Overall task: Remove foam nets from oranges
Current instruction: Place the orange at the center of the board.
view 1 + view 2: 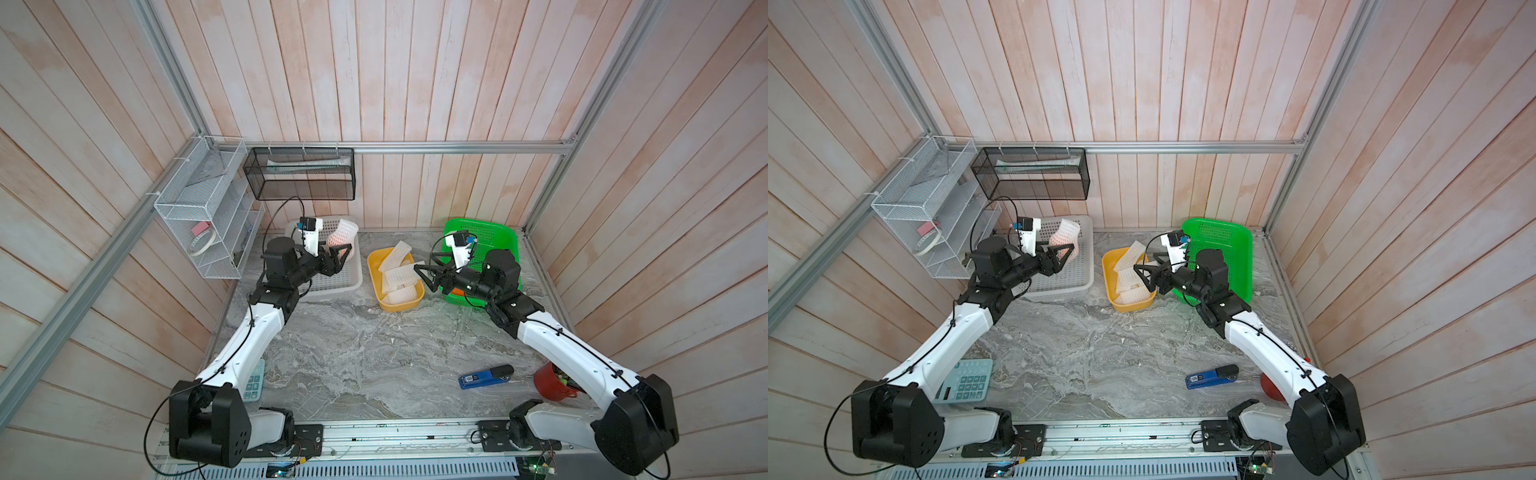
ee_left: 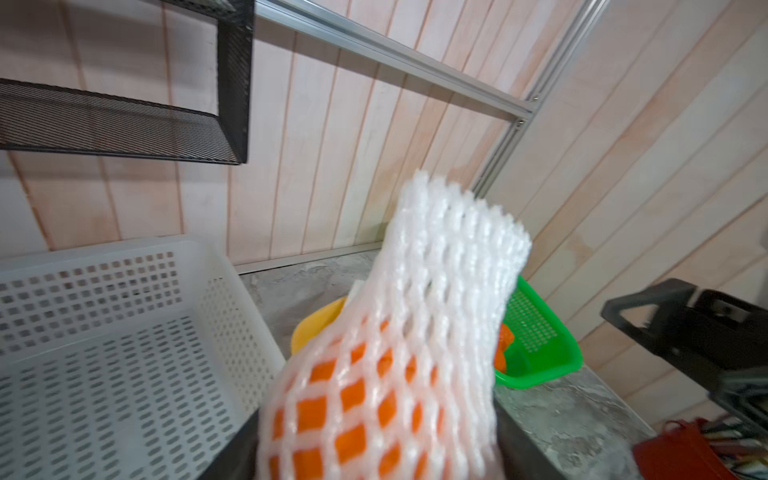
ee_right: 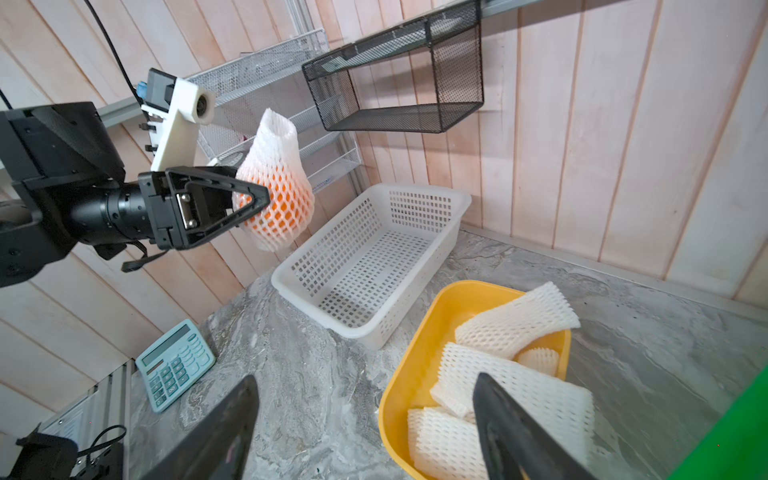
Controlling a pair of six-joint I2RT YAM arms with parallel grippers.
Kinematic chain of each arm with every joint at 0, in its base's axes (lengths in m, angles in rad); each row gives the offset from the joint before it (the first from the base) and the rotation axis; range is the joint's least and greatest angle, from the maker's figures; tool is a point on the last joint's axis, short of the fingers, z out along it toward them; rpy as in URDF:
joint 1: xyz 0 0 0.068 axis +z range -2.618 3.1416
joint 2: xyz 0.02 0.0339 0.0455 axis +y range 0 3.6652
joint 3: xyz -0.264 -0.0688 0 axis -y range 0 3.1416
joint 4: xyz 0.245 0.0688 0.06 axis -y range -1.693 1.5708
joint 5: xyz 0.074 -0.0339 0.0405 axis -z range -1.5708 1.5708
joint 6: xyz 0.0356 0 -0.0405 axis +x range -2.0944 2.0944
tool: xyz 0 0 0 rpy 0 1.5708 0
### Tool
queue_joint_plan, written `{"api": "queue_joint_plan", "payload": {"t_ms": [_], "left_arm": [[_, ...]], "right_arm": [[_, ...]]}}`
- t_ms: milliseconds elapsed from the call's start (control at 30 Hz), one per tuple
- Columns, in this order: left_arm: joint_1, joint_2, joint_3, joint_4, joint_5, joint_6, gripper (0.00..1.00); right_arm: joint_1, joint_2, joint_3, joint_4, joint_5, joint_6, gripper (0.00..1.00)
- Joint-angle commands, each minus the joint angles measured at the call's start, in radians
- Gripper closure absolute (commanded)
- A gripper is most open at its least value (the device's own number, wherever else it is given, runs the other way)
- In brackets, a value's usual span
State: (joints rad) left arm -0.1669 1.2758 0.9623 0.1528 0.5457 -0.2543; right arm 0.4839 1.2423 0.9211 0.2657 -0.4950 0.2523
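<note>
Left end effector (image 1: pixel 341 250): I am seeing it clamping the orange (image 3: pixel 284 203) through its foam net (image 3: pixel 274 133), and it is holding both up in the air over the white basket (image 3: pixel 428 192) at the upper left of the table (image 1: pixel 374 357).
Foam net: it is wrapping the whole fruit, so the skin is showing only through the lattice holes. Its slack open end is sticking out beyond the fruit, away from the fingers.
Right end effector (image 1: pixel 424 277): its fingers are standing wide apart and gripping nothing. It is hovering at the right rim of the yellow tub (image 1: pixel 376 279) and pointing across at the left arm.
Between the arms: the two end effectors are facing each other, well apart, and the yellow tub is sitting on the table below the gap.
Loose foam nets (image 3: pixel 515 320): several are lying piled in the yellow tub, and one is leaning up over its far rim.
Green basket (image 1: pixel 494 237): it is sitting at the upper right of the table, with the right arm covering part of it in both top views. I am making out a bare orange (image 2: pixel 503 353) inside it.
Crowding the left arm: the black mesh shelf (image 1: pixel 299 183) is hanging on the back wall just above the held fruit. The white wire rack (image 1: pixel 195 199) is hanging on the side wall beside the arm.
Front of the table: the calculator (image 1: pixel 967 380) is lying at lower left, partly under the left arm. The blue stapler (image 1: pixel 484 377) is lying at lower right. The red cup (image 1: pixel 548 380) is standing just beside the right arm, partly hidden by it.
</note>
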Motion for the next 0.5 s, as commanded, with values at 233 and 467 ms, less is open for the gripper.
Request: {"api": "queue_joint_plan", "payload": {"t_ms": [233, 467], "left_arm": [[-0.265, -0.121, -0.389, 0.520, -0.095, -0.206, 0.32], [-0.411, -0.004, -0.532, 0.767, -0.173, -0.218, 0.32]], "right_arm": [[0.075, -0.041, -0.192, 0.283, -0.055, 0.125, 0.17], [0.114, -0.055, -0.313, 0.365, -0.025, 0.173, 0.18]]}}
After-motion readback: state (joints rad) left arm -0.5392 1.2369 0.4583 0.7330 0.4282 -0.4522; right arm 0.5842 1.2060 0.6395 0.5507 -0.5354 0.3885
